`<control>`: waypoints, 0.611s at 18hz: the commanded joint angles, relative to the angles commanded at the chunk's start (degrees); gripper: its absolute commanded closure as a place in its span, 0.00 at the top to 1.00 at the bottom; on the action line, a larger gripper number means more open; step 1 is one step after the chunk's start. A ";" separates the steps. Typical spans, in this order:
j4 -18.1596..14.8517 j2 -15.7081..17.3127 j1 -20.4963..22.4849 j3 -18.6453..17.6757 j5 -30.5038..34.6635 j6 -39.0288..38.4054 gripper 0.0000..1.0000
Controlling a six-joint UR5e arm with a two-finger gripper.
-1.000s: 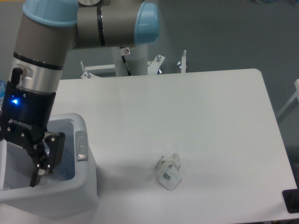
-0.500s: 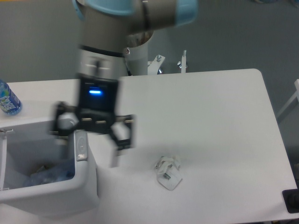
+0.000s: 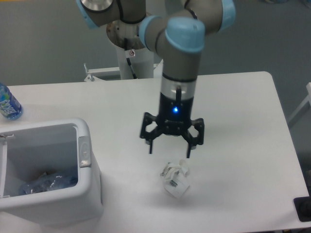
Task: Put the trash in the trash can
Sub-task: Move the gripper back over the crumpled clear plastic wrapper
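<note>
A small crumpled white-clear wrapper (image 3: 175,179) lies on the white table right of the trash can. My gripper (image 3: 170,151) hangs well above it with its black fingers (image 3: 150,144) spread wide open and nothing between them. The trash can (image 3: 87,165) is a large white boxy bin at the front left with a grey oval latch (image 3: 84,152) on its right side. Inside it a crushed bluish clear bottle (image 3: 46,184) rests at the bottom.
An uncrushed bottle with a blue label (image 3: 7,103) stands at the far left edge of the table (image 3: 233,111). The arm's white base post (image 3: 133,65) rises behind the table's back edge.
The arm has swung right from over the trash can to above the wrapper. The crushed bottle now lies inside the bin, uncovered by the gripper.
</note>
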 joint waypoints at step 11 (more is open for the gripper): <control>1.85 -11.87 -1.58 2.28 0.18 1.25 1.00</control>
